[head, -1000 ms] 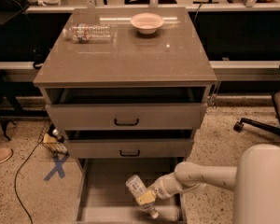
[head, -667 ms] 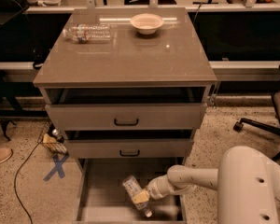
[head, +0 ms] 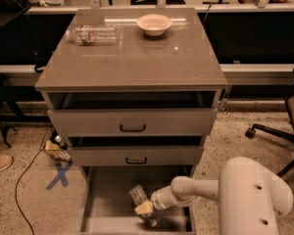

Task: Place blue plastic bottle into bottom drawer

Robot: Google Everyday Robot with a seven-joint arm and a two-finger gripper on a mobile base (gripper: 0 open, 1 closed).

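The bottle point(head: 137, 195) is held tilted inside the open bottom drawer point(head: 105, 199), its cap end raised toward the back left and its lower end between the opened fingers of the gripper point(head: 146, 210), which is reached in low from the right, near the drawer's front wall. The step in hand is judged to be the release, with the carrying all but done. Whether the bottle touches the floor now cannot be told. Since the bottle is light and round, it should be laid on its side rather than stood up. The fingers are already opened wide, and the gripper should be drawn straight up and back toward the right. That way the bottle is not dragged and the middle drawer point(head: 135, 155) overhead is not struck. The clear bottle point(head: 94, 34) and the bowl point(head: 154, 23) on the desk point(head: 137, 67) are well apart and need not be considered.
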